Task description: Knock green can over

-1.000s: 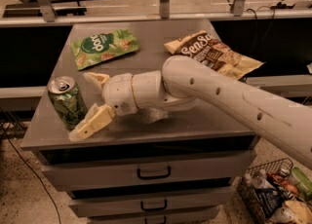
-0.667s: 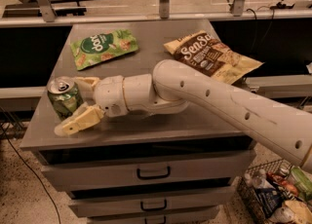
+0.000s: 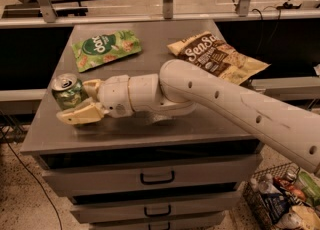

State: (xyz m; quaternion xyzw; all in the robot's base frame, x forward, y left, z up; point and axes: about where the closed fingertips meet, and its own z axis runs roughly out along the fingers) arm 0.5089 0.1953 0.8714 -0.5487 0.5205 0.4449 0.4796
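Claw: your cream gripper [image 3: 74, 102], fingers spread, touches the can.
Can: green can [image 3: 67, 93], marbled cylinder, silver top.
Surface: smooth grey cabinet top [image 3: 150, 49]; speckled floor [image 3: 20, 199].

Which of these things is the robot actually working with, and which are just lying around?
Part of the job:
green can, near the table's left edge
gripper, fingers open around the can

Just lying about:
green snack bag
brown chip bag
basket on the floor
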